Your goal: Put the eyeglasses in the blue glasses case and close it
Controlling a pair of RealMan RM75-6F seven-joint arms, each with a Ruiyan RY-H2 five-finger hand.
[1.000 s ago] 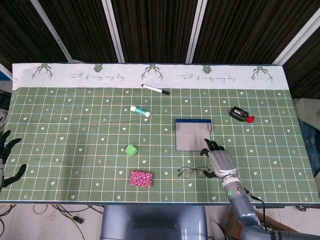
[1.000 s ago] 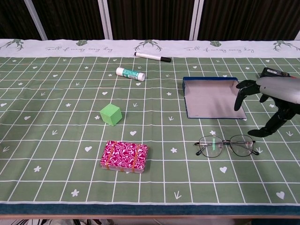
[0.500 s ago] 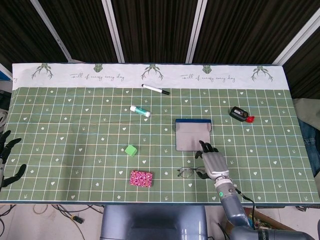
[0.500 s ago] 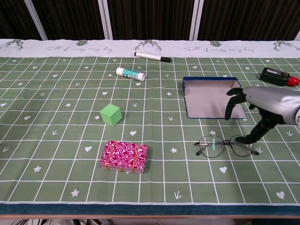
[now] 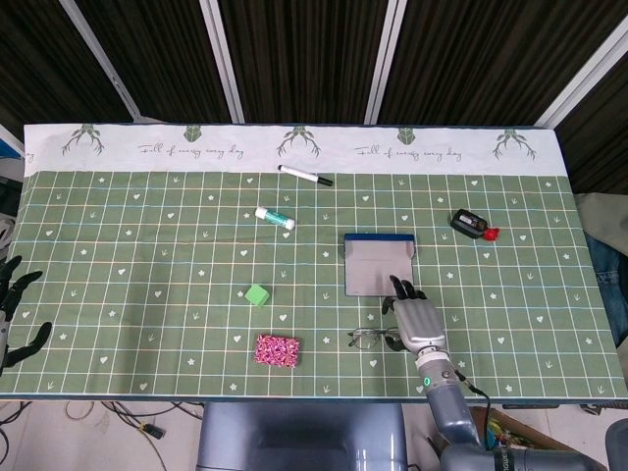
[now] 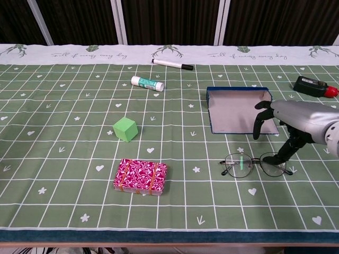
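Dark slatted panels are seen behind a desk [image 5: 147, 275] covered with a green grid cloth. Near the front edge, right of centre, the eyeglasses [image 6: 256, 164] are laid flat on the cloth, lenses toward the front. Just behind them the blue case [image 6: 238, 116] is lying open, its grey lining shown. The right hand [image 6: 296, 119] is held over the right end of the eyeglasses, its fingers [image 6: 258, 124] spread and curled downward with nothing gripped; one dark fingertip is placed at or against the right lens rim, though contact cannot be confirmed. The left hand [image 5: 15, 304] is seen at the far left edge of the desk, fingers apart and empty. A green cube [image 6: 125, 129] and a pink patterned box [image 6: 140, 177] are set left of centre, a glue stick [image 6: 148, 83] and a marker [image 6: 172, 64] nearer the back edge, and a black device [image 6: 313, 86] with a red tip toward the right edge.
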